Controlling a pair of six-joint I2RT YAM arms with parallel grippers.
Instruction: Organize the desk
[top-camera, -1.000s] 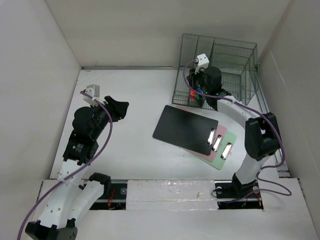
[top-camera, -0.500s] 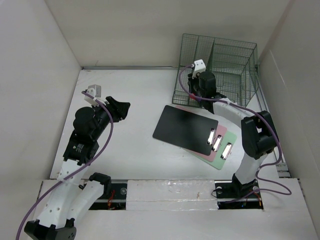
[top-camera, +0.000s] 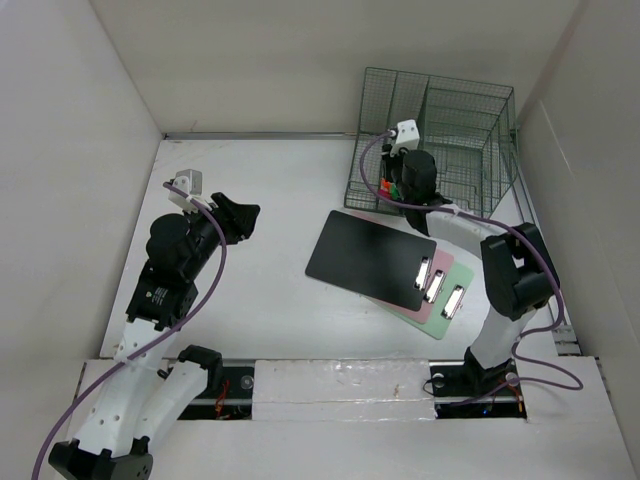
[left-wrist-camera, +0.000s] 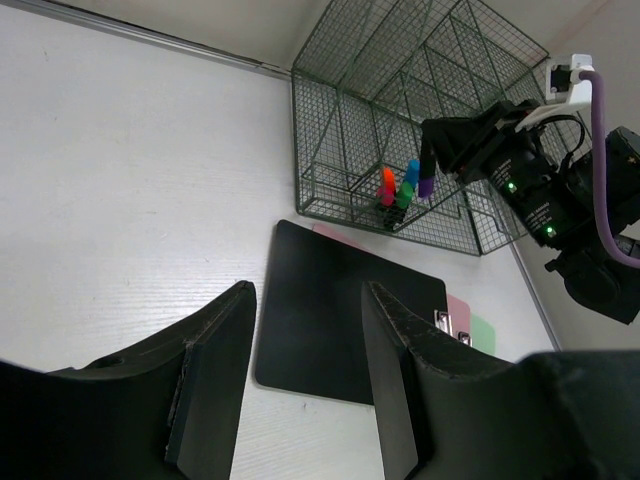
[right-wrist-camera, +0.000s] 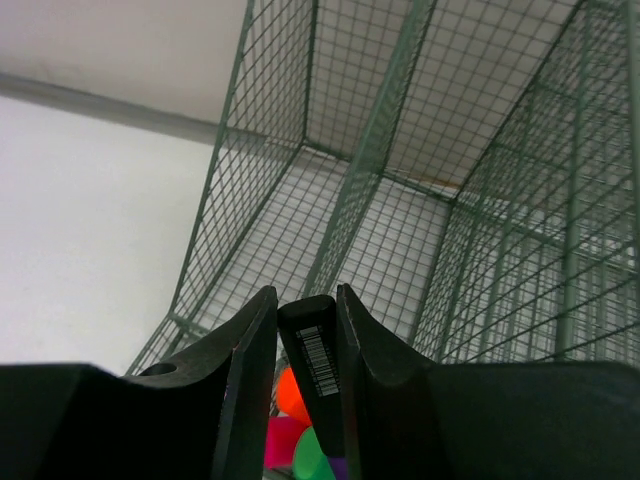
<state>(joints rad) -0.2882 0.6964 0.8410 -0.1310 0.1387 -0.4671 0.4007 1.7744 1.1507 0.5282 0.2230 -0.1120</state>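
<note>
The white desk (top-camera: 270, 200) holds a dark green wire-mesh rack (top-camera: 450, 110) at the back right. My right gripper (top-camera: 402, 186) hangs over the rack's front left compartment. In the right wrist view it (right-wrist-camera: 305, 300) is shut on a black marker with a barcode (right-wrist-camera: 318, 360), held upright above orange (right-wrist-camera: 290, 395), pink and green marker caps. The left wrist view shows these markers (left-wrist-camera: 398, 185) standing in the rack (left-wrist-camera: 400, 90). My left gripper (top-camera: 245, 215) is open and empty above the desk's left side, and its own view (left-wrist-camera: 305, 300) shows the same.
A black clipboard (top-camera: 370, 258) lies on a pink one (top-camera: 440, 290) and a green one (top-camera: 455, 305), fanned out at centre right, just in front of the rack. White walls close in the desk on three sides.
My right wrist has shifted slightly over the rack's front compartment, still holding the marker. The left arm has barely moved.
</note>
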